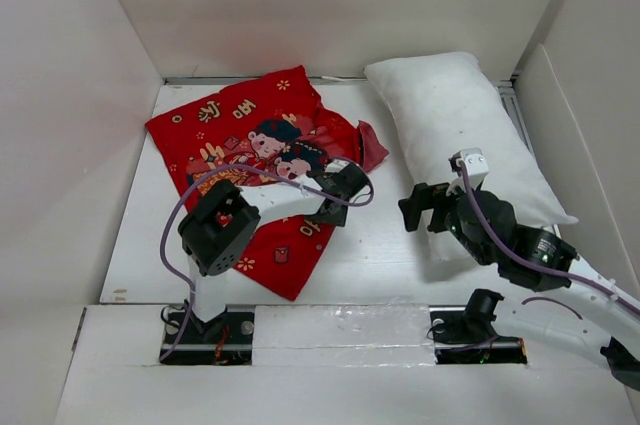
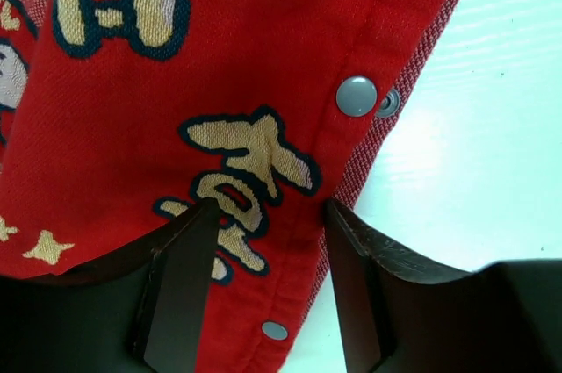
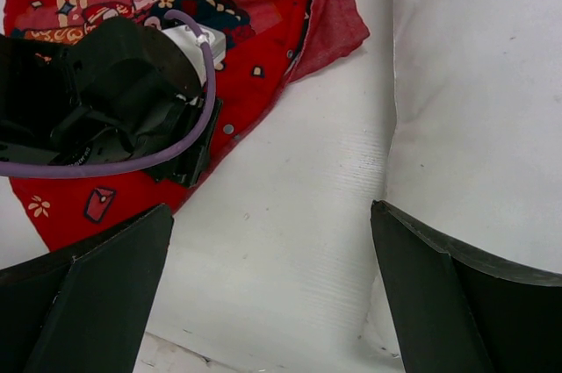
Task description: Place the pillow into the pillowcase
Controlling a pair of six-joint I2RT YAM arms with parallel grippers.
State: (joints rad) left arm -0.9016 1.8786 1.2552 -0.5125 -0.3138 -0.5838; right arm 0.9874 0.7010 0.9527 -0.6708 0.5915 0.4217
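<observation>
Left hand point(image 2: 268, 211) is set half-parted on pillowcase point(image 1: 230, 135) edge, middle of desk point(image 1: 380, 245), nothing pinched; both layers may be caught, mouth sealed. Right hand point(image 3: 272, 215) released beside pillow point(image 1: 460, 125), left edge.

This looks like a robotics lab test cell. Bare white panels point(image 1: 330, 5) box in a white worktop point(image 1: 390, 245), with the cabled left arm point(image 1: 222, 225) and right arm point(image 1: 500, 235) bolted along its near edge.

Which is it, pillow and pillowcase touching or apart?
Apart. The right wrist view shows a strip of bare table between the pillow and the flipped corner of the pillowcase.
</observation>
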